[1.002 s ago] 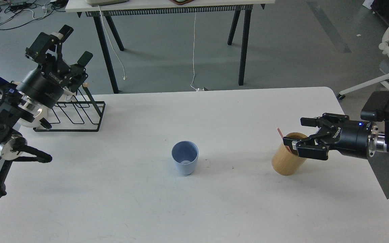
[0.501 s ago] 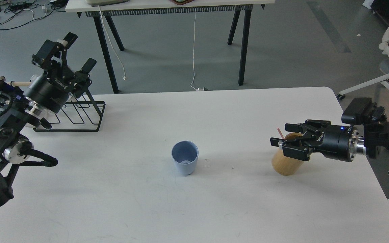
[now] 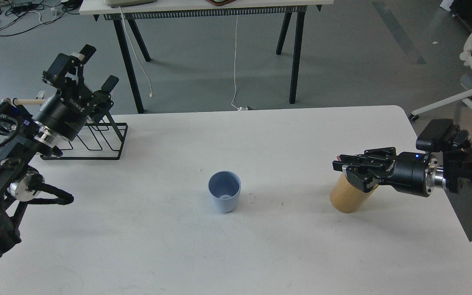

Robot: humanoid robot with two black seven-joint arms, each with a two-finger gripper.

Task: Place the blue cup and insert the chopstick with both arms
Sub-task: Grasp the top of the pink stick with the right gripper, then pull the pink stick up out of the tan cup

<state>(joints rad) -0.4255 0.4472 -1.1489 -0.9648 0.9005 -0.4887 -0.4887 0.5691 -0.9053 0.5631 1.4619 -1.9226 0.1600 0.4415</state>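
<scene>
— While the blue cup (image 3: 224, 191) stands upright at centre frame on the matte white table (image 3: 178, 246), does any writing show?
— Only white lettering on both black gripper bodies, too small to read.
— And the right gripper (image 3: 344, 167)?
— Its fingers look closed over the rim of the smooth wooden cylinder (image 3: 348, 194), right of centre; a reddish stick tip (image 3: 338, 157) peeks out.
— The left gripper (image 3: 96, 65)?
— Upper left, fingers spread wide, holding nothing, above the black wire rack (image 3: 96, 139).

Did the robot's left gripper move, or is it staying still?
Yes. The left gripper moved a bit right and lower, toward the black wire rack, which stayed put on the table.
</scene>
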